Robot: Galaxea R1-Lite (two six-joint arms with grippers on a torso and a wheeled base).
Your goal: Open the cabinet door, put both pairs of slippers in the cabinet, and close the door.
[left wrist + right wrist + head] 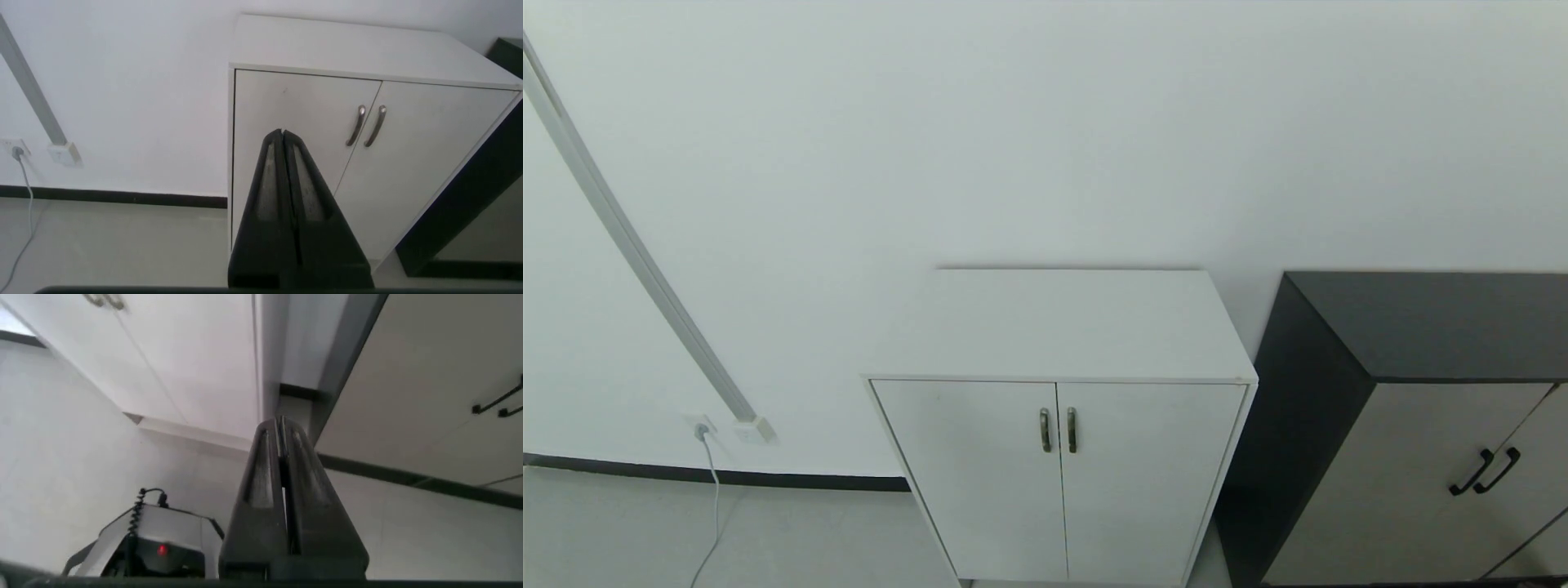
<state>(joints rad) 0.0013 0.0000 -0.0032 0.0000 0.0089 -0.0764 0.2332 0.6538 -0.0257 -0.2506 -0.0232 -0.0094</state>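
Observation:
A white two-door cabinet (1062, 474) stands against the wall, both doors closed, with two metal handles (1058, 430) side by side at the middle seam. In the left wrist view my left gripper (283, 135) is shut and empty, held some way in front of the left door (294, 147), short of the handles (366, 126). My right gripper (279, 423) is shut and empty too, low near the floor, facing the gap between the white cabinet (188, 359) and the dark cabinet (441, 384).
A dark cabinet (1421, 425) with light doors and black handles (1485, 472) stands right of the white one. A wall socket with a cable (709, 457) and a slanted conduit (629, 245) are at the left. Bare floor (114, 245) lies left of the cabinet.

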